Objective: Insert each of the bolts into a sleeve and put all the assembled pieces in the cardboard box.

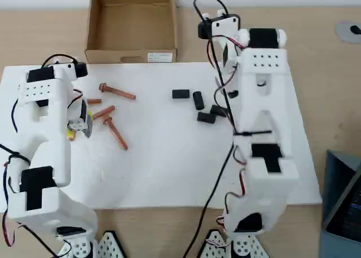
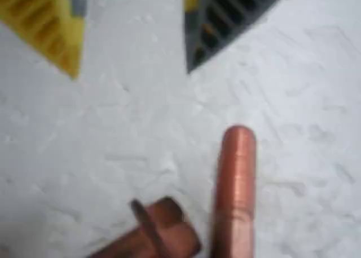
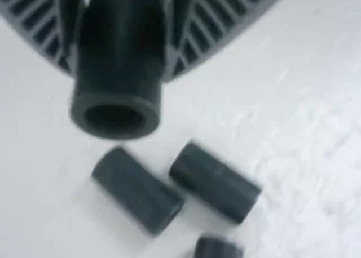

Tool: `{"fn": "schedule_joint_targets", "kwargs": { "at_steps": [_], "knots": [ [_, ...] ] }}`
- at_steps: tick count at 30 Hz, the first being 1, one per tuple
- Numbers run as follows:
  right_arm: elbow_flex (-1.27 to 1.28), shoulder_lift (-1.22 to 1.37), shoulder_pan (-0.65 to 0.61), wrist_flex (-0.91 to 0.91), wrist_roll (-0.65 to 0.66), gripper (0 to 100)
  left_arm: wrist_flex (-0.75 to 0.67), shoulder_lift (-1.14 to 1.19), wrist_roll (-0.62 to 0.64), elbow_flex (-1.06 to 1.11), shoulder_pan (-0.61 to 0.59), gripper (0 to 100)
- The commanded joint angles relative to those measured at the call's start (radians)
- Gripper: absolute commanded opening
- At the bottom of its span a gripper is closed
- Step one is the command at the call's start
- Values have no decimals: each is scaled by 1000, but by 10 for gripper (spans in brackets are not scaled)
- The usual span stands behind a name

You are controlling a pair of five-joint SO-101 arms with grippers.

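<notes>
One sleeve (image 3: 115, 109) gripped by right claw (image 3: 121, 58).

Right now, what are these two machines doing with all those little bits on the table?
Two robot arms are working over a white mat, pairing copper bolts with black sleeves. The right arm's jaws are shut on one black sleeve, while other sleeves lie loose on the mat near it. The left arm's jaws stand open just above the mat beside the bolts, gripping nothing. The bolts lie bare, none in a sleeve yet, and the cardboard box sits at the mat's far edge.
</notes>
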Motion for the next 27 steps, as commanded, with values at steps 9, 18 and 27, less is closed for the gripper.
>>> {"fn": "schedule_joint_targets", "kwargs": {
  "at_steps": [9,18,27],
  "knots": [
    [472,-512,58,8,-52,12,161,-5,115,-377,104,46],
    [743,-722,196,-32,-54,12,175,53,201,-437,192,46],
    [943,-880,240,-80,-58,12,176,254,365,-446,193,70]
  ]
}}
